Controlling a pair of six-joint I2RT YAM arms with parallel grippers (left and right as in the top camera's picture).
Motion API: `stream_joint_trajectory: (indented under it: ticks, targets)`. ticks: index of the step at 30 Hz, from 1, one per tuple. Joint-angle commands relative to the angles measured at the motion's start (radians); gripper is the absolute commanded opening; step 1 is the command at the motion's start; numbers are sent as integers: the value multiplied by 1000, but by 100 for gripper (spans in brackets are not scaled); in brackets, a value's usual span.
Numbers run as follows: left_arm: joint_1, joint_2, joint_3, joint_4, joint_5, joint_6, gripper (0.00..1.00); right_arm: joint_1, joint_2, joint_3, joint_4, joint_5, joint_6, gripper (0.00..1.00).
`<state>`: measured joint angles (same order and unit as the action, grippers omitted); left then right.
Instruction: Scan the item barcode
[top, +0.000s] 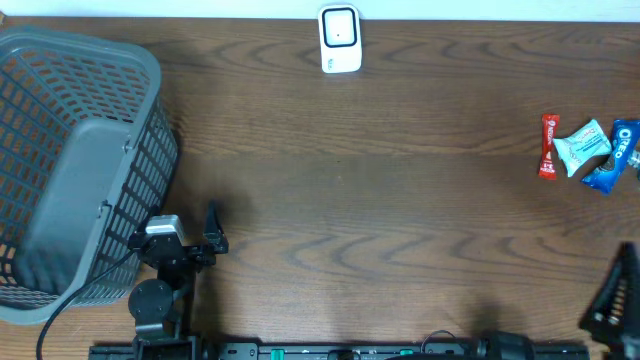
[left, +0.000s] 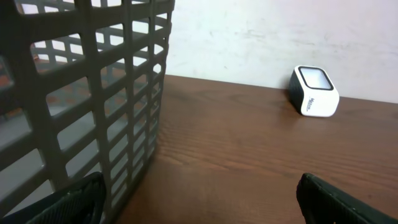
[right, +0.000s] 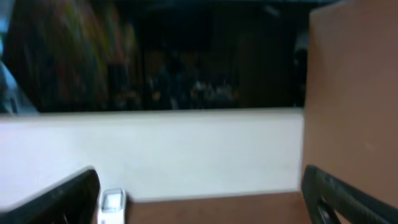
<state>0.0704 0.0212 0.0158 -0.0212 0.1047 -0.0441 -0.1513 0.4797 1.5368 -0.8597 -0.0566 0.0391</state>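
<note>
We find left gripper spread wide beside the basket, right gripper wide too, snack packets well apart from scanner.

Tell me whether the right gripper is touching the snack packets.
Apart. The overhead view shows bare table between the right gripper and the snack packets; its jaws stand open.

We log a brown wood-grain table. At the table's left end stands a grey lattice basket (solid grey floor inside). A pale wall rises beyond the table's far edge.
</note>
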Motion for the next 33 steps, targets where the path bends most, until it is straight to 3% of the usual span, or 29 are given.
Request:
stream_joint_trajectory:
  ticks: [1,18,33]
  targets:
    - [5,-1,-12,-39,17,18,98,26,-90,-161,59,-2,8,99]
    - [5,-1,-12,-39,17,18,98,38,-432,-904,479,-2,4,99]
    - [5,-1,-12,-39,17,18,98,50,-474,-1239,852,45,-63,99]
